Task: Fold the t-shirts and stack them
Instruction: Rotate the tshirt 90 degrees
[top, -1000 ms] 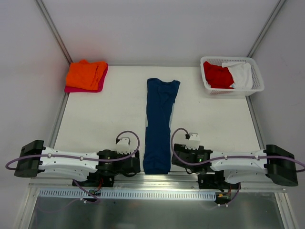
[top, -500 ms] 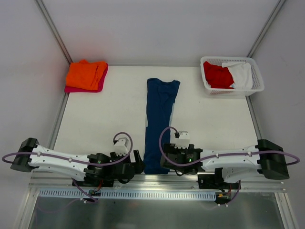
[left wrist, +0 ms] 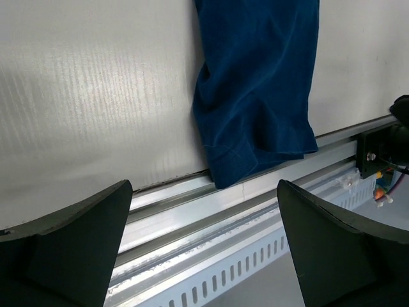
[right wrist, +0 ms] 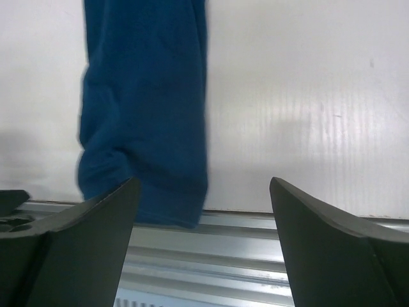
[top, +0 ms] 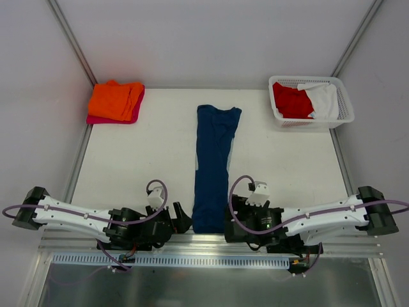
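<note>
A navy blue t-shirt [top: 214, 166] lies folded into a long narrow strip down the middle of the table, its hem at the near edge. My left gripper [top: 181, 220] stands open just left of that hem, nothing between its fingers. The left wrist view shows the gripper [left wrist: 203, 185] over the metal rail, with the hem [left wrist: 255, 96] ahead. My right gripper [top: 231, 224] is open just right of the hem. In its own view the gripper [right wrist: 204, 181] is empty and the shirt [right wrist: 144, 109] lies ahead to the left. An orange t-shirt [top: 115, 99] lies folded on a magenta-pink one [top: 96, 119].
A white lattice basket [top: 345, 118] at the far right corner holds a red t-shirt [top: 291, 101] and a white one [top: 324, 99]. A metal rail [left wrist: 192, 217] runs along the table's near edge under both grippers. Frame posts stand at the back corners.
Both arms have risen at the near edge. The grippers now sit closer to the navy shirt's hem on either side. The shirt has not moved.
</note>
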Controlling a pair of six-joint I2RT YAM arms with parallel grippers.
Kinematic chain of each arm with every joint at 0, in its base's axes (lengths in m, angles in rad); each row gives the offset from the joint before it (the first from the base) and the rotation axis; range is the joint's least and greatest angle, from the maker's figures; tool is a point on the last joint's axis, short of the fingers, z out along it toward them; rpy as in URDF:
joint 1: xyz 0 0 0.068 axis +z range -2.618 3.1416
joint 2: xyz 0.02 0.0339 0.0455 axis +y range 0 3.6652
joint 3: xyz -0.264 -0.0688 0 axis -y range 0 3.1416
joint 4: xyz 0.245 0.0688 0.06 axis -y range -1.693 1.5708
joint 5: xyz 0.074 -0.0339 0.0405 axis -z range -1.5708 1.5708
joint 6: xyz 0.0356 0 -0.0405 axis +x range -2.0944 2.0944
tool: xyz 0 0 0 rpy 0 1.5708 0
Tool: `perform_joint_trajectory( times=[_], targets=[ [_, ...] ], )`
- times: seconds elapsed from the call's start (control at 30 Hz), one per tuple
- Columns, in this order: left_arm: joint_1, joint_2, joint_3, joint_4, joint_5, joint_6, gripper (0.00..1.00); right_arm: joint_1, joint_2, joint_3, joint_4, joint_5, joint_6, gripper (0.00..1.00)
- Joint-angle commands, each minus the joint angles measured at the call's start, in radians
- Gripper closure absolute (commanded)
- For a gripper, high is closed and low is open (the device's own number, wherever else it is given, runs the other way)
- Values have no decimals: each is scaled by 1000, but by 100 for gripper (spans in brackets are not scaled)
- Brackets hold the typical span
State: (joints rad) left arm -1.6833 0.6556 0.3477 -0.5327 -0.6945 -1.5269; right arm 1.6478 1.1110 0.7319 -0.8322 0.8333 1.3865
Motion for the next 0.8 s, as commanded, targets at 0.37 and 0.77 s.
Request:
perform_joint_trajectory(
  times=[0.37, 0.77],
  targets=[
    [-16, -546, -420, 538, 41, 379, 1, 167, 479, 68, -196, 81, 321, 0],
    [-12, -312, -159, 468, 114, 723, 1, 63, -449, -144, 210, -25, -792, 1]
  ],
)
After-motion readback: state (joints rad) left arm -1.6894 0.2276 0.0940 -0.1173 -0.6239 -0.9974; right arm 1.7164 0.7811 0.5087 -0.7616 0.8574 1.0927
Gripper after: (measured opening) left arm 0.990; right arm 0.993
